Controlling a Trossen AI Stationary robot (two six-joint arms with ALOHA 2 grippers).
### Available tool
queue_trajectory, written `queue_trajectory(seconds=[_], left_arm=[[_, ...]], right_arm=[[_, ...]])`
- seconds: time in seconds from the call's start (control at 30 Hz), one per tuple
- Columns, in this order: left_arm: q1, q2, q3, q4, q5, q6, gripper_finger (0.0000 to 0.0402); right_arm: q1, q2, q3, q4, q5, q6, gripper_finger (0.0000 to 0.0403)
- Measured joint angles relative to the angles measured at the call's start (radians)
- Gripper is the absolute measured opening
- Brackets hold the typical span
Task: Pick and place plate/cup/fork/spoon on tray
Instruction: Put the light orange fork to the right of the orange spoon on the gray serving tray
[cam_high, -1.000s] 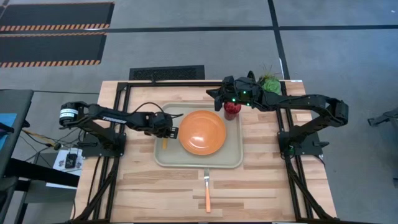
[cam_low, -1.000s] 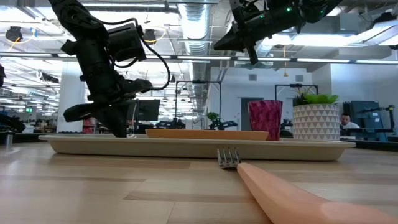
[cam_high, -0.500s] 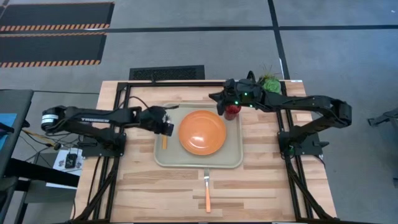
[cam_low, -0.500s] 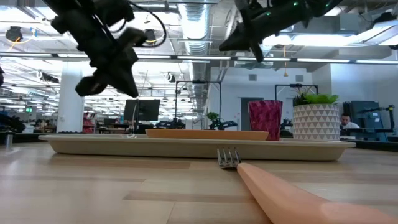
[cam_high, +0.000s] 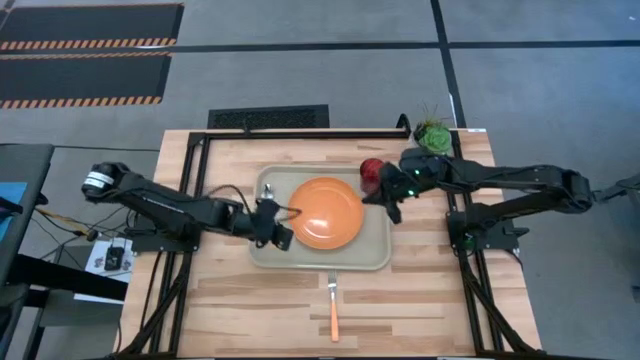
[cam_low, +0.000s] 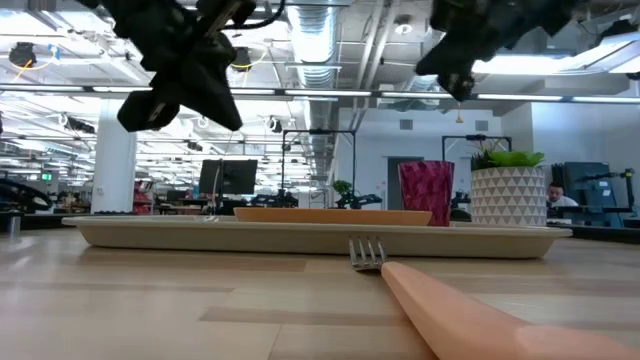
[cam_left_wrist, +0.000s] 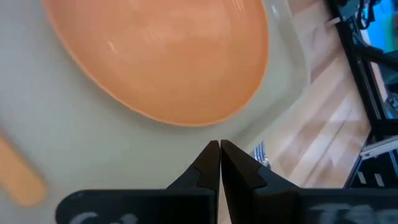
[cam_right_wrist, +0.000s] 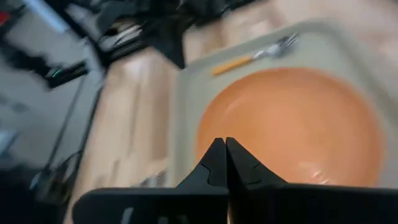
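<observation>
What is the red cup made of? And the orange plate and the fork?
The cup looks like see-through red plastic or glass; its faceted sides glint. The plate seems matte plastic: an even orange with only a soft sheen. The fork has shiny silver tines, likely metal, and a smooth orange handle, probably plastic. None of this is sure from looks alone.

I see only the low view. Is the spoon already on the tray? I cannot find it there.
Observer: Yes. The spoon lies on the tray, beside the plate, on the left arm's side.
Operator: Do the grippers hold anything?
Observer: No. The left gripper and the right gripper are both shut and empty.
Operator: Where is the left one?
Observer: Above the tray's left part, next to the plate's edge.
</observation>
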Motion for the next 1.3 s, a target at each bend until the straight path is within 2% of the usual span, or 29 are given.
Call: queue_trajectory(seconds=[0.13,0.37,0.47,0.67,0.83,0.93,1.1,1.3], left_arm=[[-0.087,0.118,0.080,0.004,-0.048,-0.074,0.0000],[-0.199,0.341,0.253,0.003,-0.067,-0.299,0.0000],[-0.225,0.453,0.393,-0.046,-0.073,-0.368,0.0000],[-0.243,0.691,0.733,-0.316,-0.043,-0.531,0.0000],[-0.251,0.847,0.947,-0.398,0.002,-0.650,0.0003],[-0.252,0.929,1.037,-0.426,0.040,-0.673,0.0020],[-0.251,1.030,1.153,-0.488,0.062,-0.719,0.0075],[-0.250,1.060,1.210,-0.577,0.083,-0.738,0.0142]], right_arm=[[0.026,-0.045,-0.058,-0.012,-0.098,-0.007,0.0002],[0.128,-0.049,-0.110,-0.031,-0.054,-0.007,0.0003],[0.165,-0.047,-0.114,-0.040,-0.029,-0.024,0.0003],[0.199,-0.054,-0.114,-0.052,-0.010,-0.025,0.0003],[0.195,-0.091,-0.114,-0.071,-0.007,-0.051,0.0004],[0.180,-0.116,-0.114,-0.071,-0.008,-0.083,0.0004],[0.141,-0.143,-0.114,-0.080,-0.009,-0.094,0.0005],[0.115,-0.168,-0.114,-0.110,-0.012,-0.118,0.0005]])
